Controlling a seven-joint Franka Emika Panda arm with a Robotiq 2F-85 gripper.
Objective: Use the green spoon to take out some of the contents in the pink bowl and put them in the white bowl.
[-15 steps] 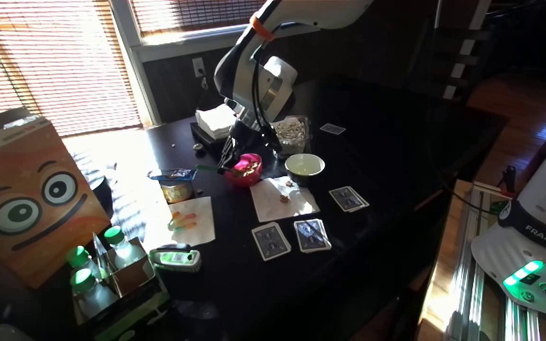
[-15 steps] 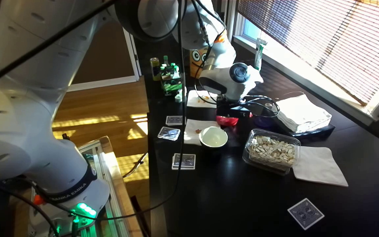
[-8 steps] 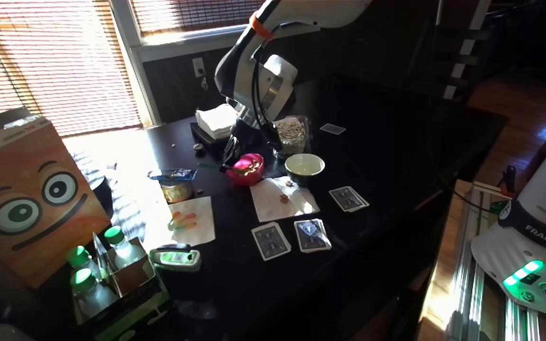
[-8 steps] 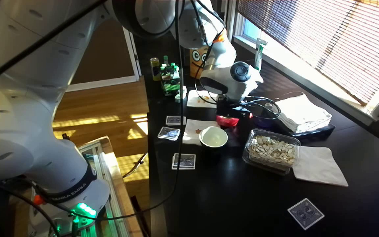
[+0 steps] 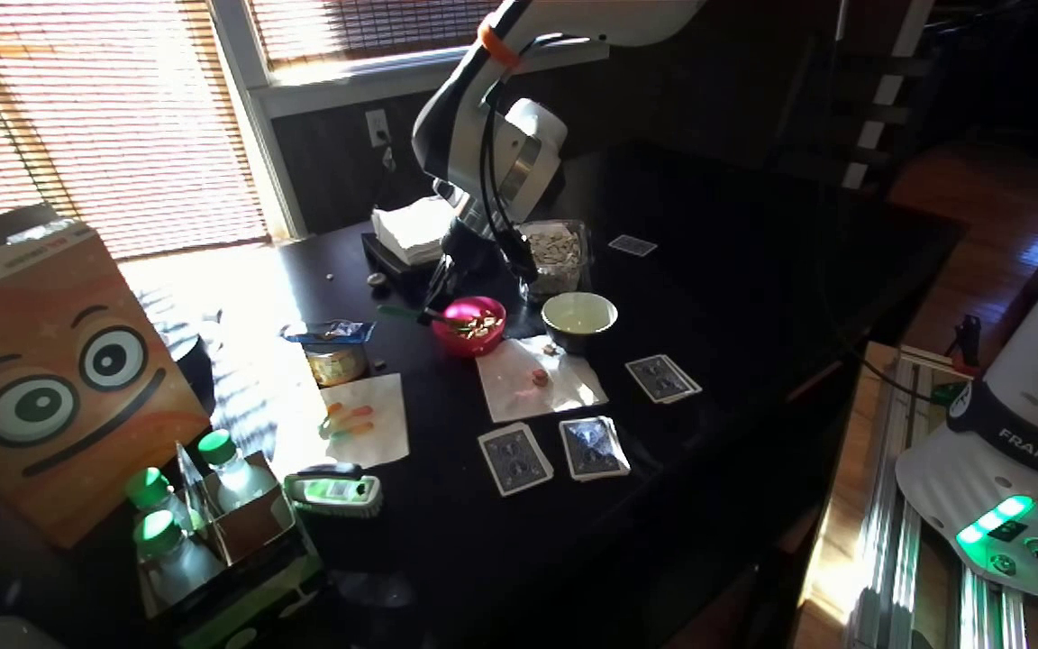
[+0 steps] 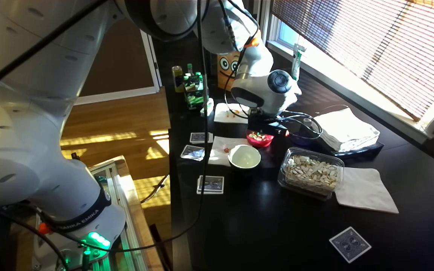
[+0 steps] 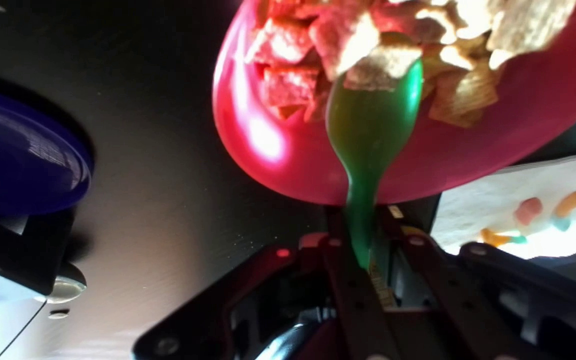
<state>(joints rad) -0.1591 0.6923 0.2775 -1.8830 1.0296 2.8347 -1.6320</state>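
My gripper (image 7: 362, 216) is shut on the green spoon (image 7: 370, 125) by its handle. The spoon's scoop lies in the pink bowl (image 7: 298, 172) among brown, square cereal-like pieces, with a piece over its tip. In an exterior view the gripper (image 5: 433, 305) is at the window-side rim of the pink bowl (image 5: 465, 344), and the spoon's handle end (image 5: 396, 311) sticks out beyond the fingers. The pink bowl also shows under the hand in an exterior view (image 6: 261, 142); the fingertips are hidden there. The white bowl (image 5: 579, 315) stands beside it, seemingly empty, in both exterior views (image 6: 244, 156).
A clear tub of seeds (image 6: 311, 175) stands near the white bowl. A dark blue bowl (image 7: 13, 155) and a napkin stack (image 6: 345, 128) are close to the hand. A napkin with crumbs (image 5: 528, 392), playing cards (image 5: 516, 460) and a tin with a blue packet (image 5: 336, 365) lie around.
The hand and spoon have shifted slightly towards the white bowl. The pink bowl has moved slightly the same way, and more of its contents shows.
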